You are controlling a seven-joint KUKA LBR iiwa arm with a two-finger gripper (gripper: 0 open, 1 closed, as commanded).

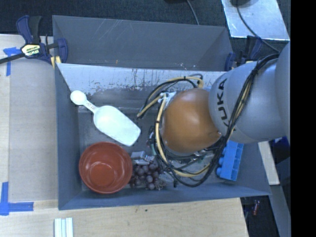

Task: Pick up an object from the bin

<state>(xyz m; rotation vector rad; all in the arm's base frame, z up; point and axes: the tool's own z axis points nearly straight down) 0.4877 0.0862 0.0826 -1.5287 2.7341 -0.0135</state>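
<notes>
A bunch of dark purple plastic grapes, the likeliest candidate, lies against the middle of the bin's near wall. It touches the red-brown round bowl in the near left corner (left as the camera sees it). The gripper is hidden under the arm's orange domed cover, just beyond the grapes. Whether it is open, or has hold of anything, cannot be told. The risk, I judge, is a blind close: the lumpy bunch could slip out, or the bowl's rim get pinched instead. The arm's drooping yellow-and-black cables might snag the grapes. A white plastic scoop and a blue ridged block lie towards opposite side walls of the grey metal bin.
</notes>
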